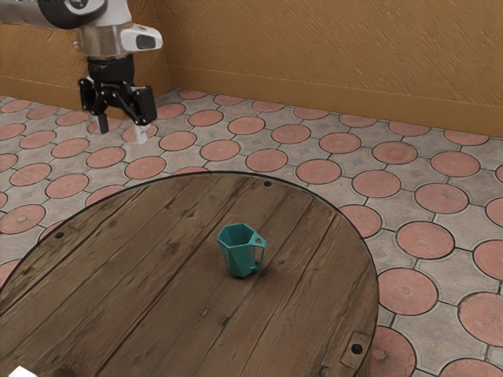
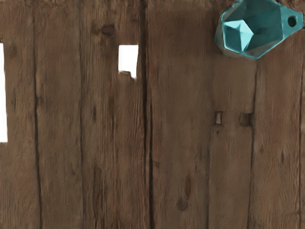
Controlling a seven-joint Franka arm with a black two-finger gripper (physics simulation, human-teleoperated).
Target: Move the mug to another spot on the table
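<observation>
The mug (image 1: 241,250) is judged light, rigid and slick, best pinched across its rim. The fingers (image 1: 141,127) are spread wide, empty.

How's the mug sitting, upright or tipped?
Upright. The mug stands on its base on the table, rim up. The wrist view looks down into its empty inside.

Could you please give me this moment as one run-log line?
gripper: open, empty, raised clear of mug | mug: upright on table, not held | stage: before grasp
</observation>
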